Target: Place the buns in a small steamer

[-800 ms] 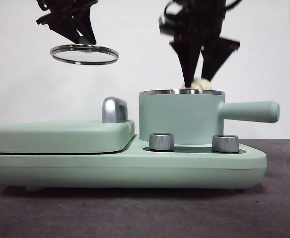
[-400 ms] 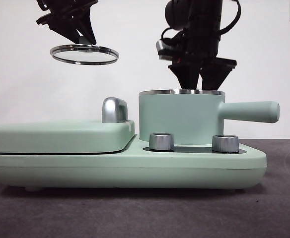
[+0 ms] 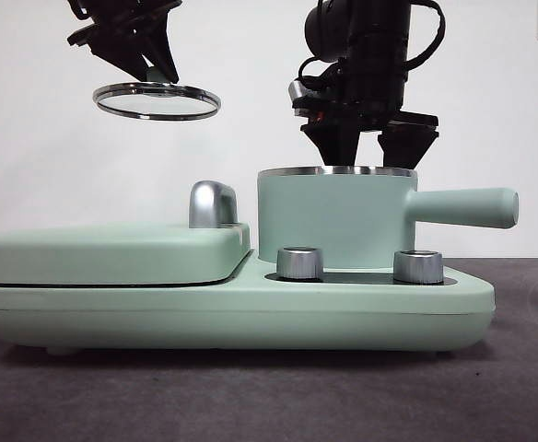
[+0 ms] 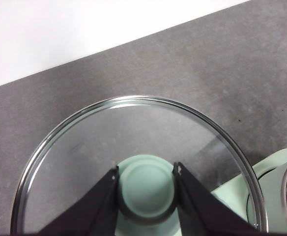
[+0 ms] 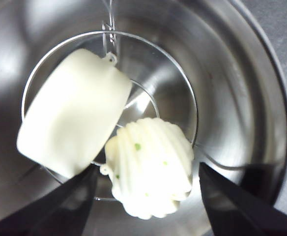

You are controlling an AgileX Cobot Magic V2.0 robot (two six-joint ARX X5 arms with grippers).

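White wall behind, dark grey table (image 3: 527, 387) below, and on it sits the long mint-green cooker base (image 3: 232, 308) with its flat griddle lid (image 3: 112, 253) and chrome handle (image 3: 212, 203) to one side. Over on the other side stands the small steamer (image 3: 335, 216), steel rim up top, straight green handle (image 3: 462, 206) sticking out sideways, two steel knobs (image 3: 299, 262) in front of it on the base. The right pincer (image 5: 146, 184) is down over the pot's mouth, jaws spread wide and gripping nothing, tips apparently dipping below the rim, though the front view hides them behind the wall. Inside, both buns lie on the round wire rack: the smooth cream bun (image 5: 72, 125) tilted on its side, the swirled bun (image 5: 151, 167) with green specks right against it, touching. High above the griddle side, the left pincer (image 4: 147, 184) hangs in the air, clamped tight on the green knob (image 4: 146, 189) of the glass lid (image 3: 157, 99), which is held slightly tilted and well apart from the pot.
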